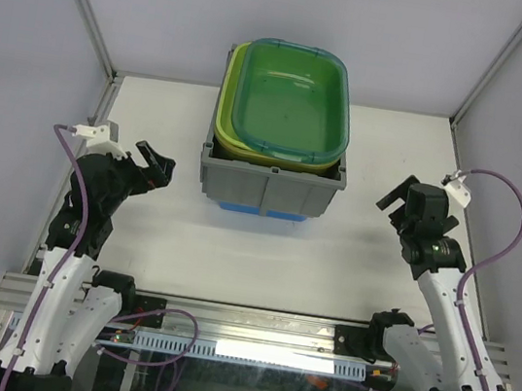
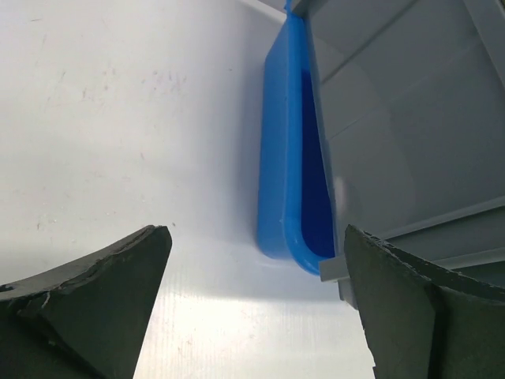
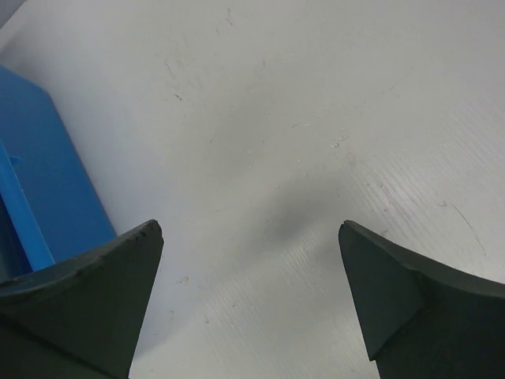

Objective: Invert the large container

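The large grey ribbed crate (image 1: 267, 189) stands upright at the table's middle back, resting on a blue tub (image 1: 263, 213). A yellow-green bin (image 1: 225, 121) and a translucent green tub (image 1: 290, 97) are nested inside it. My left gripper (image 1: 155, 166) is open and empty, just left of the crate's near left corner. In the left wrist view (image 2: 256, 260) the crate wall (image 2: 410, 118) and the blue tub (image 2: 284, 158) lie ahead to the right. My right gripper (image 1: 393, 201) is open and empty, apart from the crate's right side. In the right wrist view (image 3: 248, 253) it is over bare table.
The blue tub's edge shows at the left of the right wrist view (image 3: 39, 174). White walls and metal frame posts (image 1: 113, 70) enclose the table on three sides. An aluminium rail (image 1: 251, 327) runs along the near edge.
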You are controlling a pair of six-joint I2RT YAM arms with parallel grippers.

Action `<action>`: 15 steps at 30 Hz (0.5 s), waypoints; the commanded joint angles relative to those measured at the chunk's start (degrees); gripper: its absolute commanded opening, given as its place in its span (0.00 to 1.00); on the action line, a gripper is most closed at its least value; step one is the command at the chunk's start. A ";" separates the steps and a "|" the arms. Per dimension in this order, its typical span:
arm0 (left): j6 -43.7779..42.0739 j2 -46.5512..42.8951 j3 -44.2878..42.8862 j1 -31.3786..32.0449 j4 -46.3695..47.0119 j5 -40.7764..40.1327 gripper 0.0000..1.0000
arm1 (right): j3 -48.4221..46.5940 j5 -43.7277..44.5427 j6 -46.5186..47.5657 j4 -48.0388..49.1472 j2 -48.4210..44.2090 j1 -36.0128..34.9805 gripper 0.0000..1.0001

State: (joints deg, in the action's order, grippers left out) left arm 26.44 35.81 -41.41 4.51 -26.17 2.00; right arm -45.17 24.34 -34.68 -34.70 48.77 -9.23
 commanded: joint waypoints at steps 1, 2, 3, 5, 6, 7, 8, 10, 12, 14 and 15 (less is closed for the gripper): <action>0.66 -1.10 -1.77 0.11 -1.42 -2.42 0.99 | 0.74 3.30 -3.13 1.34 -2.31 0.19 0.99; 0.73 -1.36 -1.87 0.14 -1.58 -2.72 0.99 | 1.04 3.42 -3.46 1.58 -2.71 0.18 0.99; 0.85 -1.70 -1.85 0.12 -1.67 -2.95 0.99 | 1.31 3.42 -3.59 1.65 -3.10 0.18 0.99; 1.07 -2.17 -1.74 0.06 -1.55 -2.62 0.99 | 1.78 3.30 -4.15 1.59 -3.62 0.20 0.99; 0.85 -2.32 -1.82 0.09 -1.59 -2.27 0.99 | 1.95 3.11 -4.32 1.57 -3.83 0.17 0.99; 0.63 -2.42 -1.91 0.06 -1.58 -1.84 0.99 | 2.20 3.11 -4.56 1.61 -4.01 0.14 0.99; 0.24 -2.42 -2.10 0.12 -1.60 -1.14 0.99 | 2.62 3.16 -5.18 1.62 -4.30 0.18 0.99; -2.77 -2.08 -3.13 0.08 -2.32 3.26 0.99 | 3.27 2.44 -5.65 1.76 -4.72 0.18 0.99; -3.86 -2.61 -3.57 0.09 -2.56 7.66 0.99 | 4.15 0.40 -5.49 2.35 -5.21 0.18 0.99; -3.61 -4.36 -3.46 0.13 -2.61 10.25 0.99 | 5.05 -2.00 -5.06 3.10 -5.77 0.20 0.99; -2.96 -5.53 -3.22 0.09 -2.87 11.21 0.99 | 5.57 -3.10 -5.22 3.34 -6.01 0.14 0.99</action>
State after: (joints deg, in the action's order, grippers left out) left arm 24.56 33.69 -42.28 4.51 -28.93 5.58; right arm -40.66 24.43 -38.57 -34.50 44.40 -9.23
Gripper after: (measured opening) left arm 0.990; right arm 0.988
